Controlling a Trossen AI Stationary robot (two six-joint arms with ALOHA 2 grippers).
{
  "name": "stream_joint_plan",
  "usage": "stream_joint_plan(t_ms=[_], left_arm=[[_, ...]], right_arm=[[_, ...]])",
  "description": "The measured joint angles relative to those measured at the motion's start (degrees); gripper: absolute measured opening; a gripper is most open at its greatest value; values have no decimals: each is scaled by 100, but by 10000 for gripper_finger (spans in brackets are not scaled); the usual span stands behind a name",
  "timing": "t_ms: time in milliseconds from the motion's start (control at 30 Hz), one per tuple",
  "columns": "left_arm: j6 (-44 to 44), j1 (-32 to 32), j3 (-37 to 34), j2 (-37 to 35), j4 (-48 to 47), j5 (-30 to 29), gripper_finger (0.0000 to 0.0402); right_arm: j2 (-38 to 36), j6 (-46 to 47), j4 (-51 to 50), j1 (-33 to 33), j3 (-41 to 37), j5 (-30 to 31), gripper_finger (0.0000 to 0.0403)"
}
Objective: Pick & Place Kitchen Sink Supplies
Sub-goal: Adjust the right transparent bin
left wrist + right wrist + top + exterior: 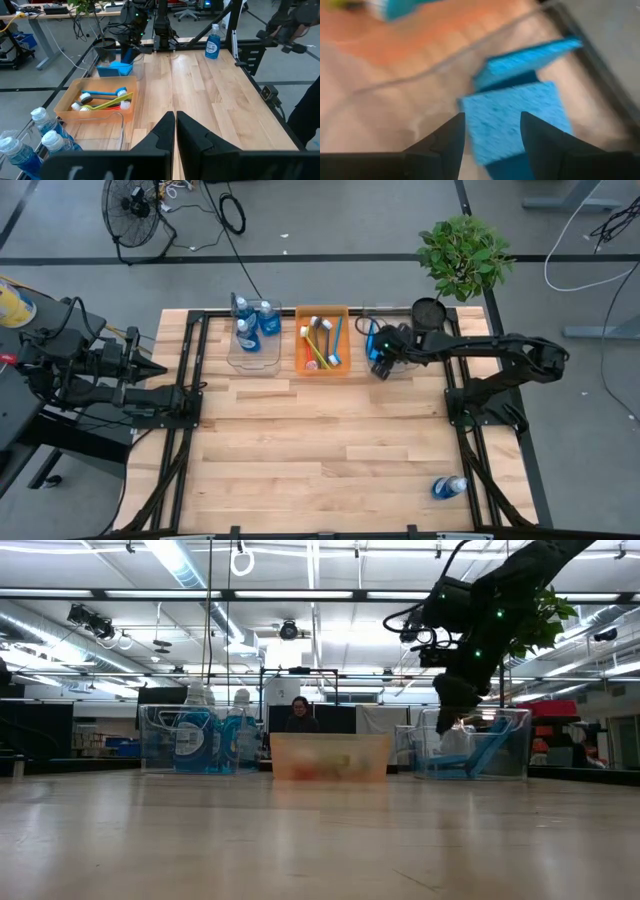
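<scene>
Two flat blue sponges lie in the clear bin at the table's far right: one flat, one tilted behind it. My right gripper hangs open over that bin, fingers slanting down, with the flat sponge below the gap. I cannot see it touching the sponge. Several brushes lie in the orange bin. Clear bottles with blue contents stand in the left clear bin. One more bottle stands upright near the table's front right corner. My left gripper waits shut at the table's left edge.
A green potted plant stands beyond the table's far right corner, beside the sponge bin. Black frame rails run along the table's left and right sides. Bare wood fills the middle and near part. A person shows in the room behind.
</scene>
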Motion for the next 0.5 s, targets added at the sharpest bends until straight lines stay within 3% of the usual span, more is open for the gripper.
stream_joint_plan(t_ms=[167, 500], left_arm=[[0, 0, 0, 0, 0, 0, 23], [0, -1, 1, -2, 0, -1, 23]], right_arm=[[-138, -10, 264, 294, 0, -406, 190], [-662, 119, 720, 392, 0, 2, 154]])
